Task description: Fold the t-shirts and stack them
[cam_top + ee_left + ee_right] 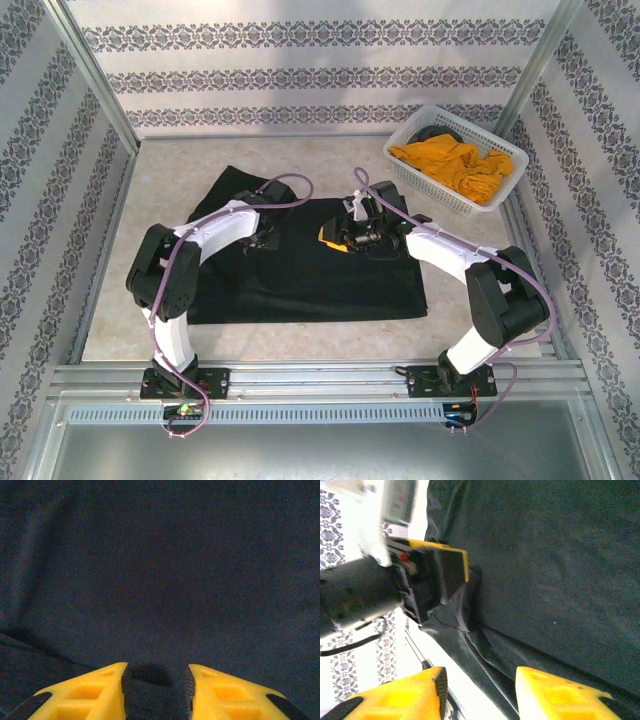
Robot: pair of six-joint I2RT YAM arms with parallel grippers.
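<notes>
The large plain black cloth t-shirt (300,270) lay spread across the pale bench (160,170). Both arms reached over its upper half. The left gripper (262,240) hung close above the cloth, jaws spread and nothing between them. The right gripper (338,238) was also spread and empty, high over the middle of the shirt.

The likeliest trouble was a bad pinch. At the shirt's rumpled edge the cloth lay in overlapping layers, so closing jaws might have caught one layer only and dragged the shirt askew instead of folding it. The two grippers also stood near each other, and a careless reach by either could have knocked them together.

The black fabric looked matte and finely woven, with soft creases and a raised ridge beside the left gripper. The fingers (85,697) were hard yellow plastic wedges with dark pads. The crumpled mustard-orange t-shirt (450,165) sat heaped in the white plastic lattice basket (420,185), well apart at the far right.
</notes>
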